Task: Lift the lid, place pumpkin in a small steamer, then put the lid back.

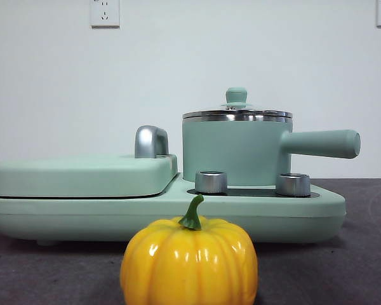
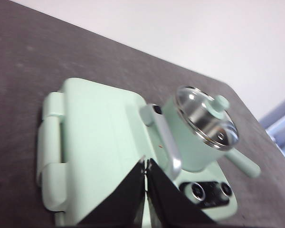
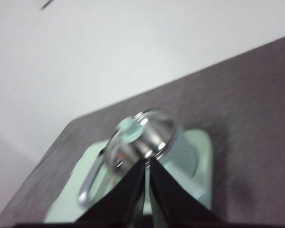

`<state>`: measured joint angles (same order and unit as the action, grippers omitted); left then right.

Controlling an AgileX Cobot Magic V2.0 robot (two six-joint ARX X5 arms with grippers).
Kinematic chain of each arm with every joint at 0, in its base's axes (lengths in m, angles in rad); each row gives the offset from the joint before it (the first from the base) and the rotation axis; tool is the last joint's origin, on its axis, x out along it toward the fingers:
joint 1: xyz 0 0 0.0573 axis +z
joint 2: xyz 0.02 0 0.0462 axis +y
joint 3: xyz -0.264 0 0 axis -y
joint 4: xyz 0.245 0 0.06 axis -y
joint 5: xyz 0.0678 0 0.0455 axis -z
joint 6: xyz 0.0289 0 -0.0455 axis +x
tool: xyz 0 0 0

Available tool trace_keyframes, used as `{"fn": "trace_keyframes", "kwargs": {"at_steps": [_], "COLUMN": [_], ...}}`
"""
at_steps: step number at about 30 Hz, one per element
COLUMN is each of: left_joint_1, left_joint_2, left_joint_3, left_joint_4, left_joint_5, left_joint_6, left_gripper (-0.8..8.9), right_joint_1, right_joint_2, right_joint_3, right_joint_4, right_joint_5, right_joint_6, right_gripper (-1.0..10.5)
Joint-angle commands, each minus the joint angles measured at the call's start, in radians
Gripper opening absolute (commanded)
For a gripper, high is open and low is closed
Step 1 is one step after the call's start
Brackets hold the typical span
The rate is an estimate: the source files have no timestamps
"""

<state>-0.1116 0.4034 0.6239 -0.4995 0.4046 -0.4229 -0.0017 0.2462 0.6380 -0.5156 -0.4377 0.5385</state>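
No readable brand, label or writing anywhere; only two blank wall sockets (image 1: pixel 105 13) at the top edge of the front view, one upper left, one cut off at upper right.

Nearest in front view: pumpkin (image 1: pixel 189 262), bottom centre, on the dark surface (image 1: pixel 362 254), green stem up, base cut by the frame edge. Standing apart from the appliance behind it.

Behind that: mint-green cooker base (image 1: pixel 165 213) across mid-frame. Flat griddle cover (image 1: pixel 82 175) closed on its left half, steel handle (image 1: pixel 150 141) at the cover's inner edge. Two steel dials (image 1: pixel 211 182) on the right half, in front of the pot.

Small steamer (image 1: pixel 235 152) seated on the base right of centre, long handle pointing to frame right. Lid (image 1: pixel 237 113) on, sitting flat on the steel rim, knob up.

Left claw (image 2: pixel 146 164): jaws pressed together, nothing held. Held high over the griddle cover, looking down at an angle across the whole cooker; steamer in the right half of that frame.

Right claw (image 3: pixel 147 161): jaws closed to a thin slit, nothing held. Also raised, tips lined up with the lid in the lower centre of its frame; view blurred, not touching.

Neither arm visible in front view.
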Motion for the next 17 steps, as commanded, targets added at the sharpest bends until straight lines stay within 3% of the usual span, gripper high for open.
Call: {"fn": "trace_keyframes", "kwargs": {"at_steps": [1,4,10,17], "left_joint_1": [-0.018,-0.041,-0.107,-0.170], "left_joint_2": [0.089,0.164,0.276,0.362], "left_joint_3": [0.068,0.122,0.202,0.235], "left_joint_4": [-0.019,-0.030,-0.039,-0.006], "left_joint_5": [0.061,0.143,0.259,0.274], "left_joint_6": [0.077,0.134,0.212,0.330], "left_gripper": [0.09,0.09,0.09,0.09], "right_joint_1": [0.000,0.000,0.001,0.001], "right_joint_2": [0.070,0.145,0.253,0.281], "right_joint_3": [0.090,0.169,0.267,0.278], "right_joint_4": [-0.086,-0.180,-0.276,-0.277], "right_joint_5": [-0.061,-0.090,-0.203,-0.214], "right_joint_6": [-0.107,-0.222,-0.384,-0.486], "right_gripper": [0.1,0.1,0.1,0.1]}}
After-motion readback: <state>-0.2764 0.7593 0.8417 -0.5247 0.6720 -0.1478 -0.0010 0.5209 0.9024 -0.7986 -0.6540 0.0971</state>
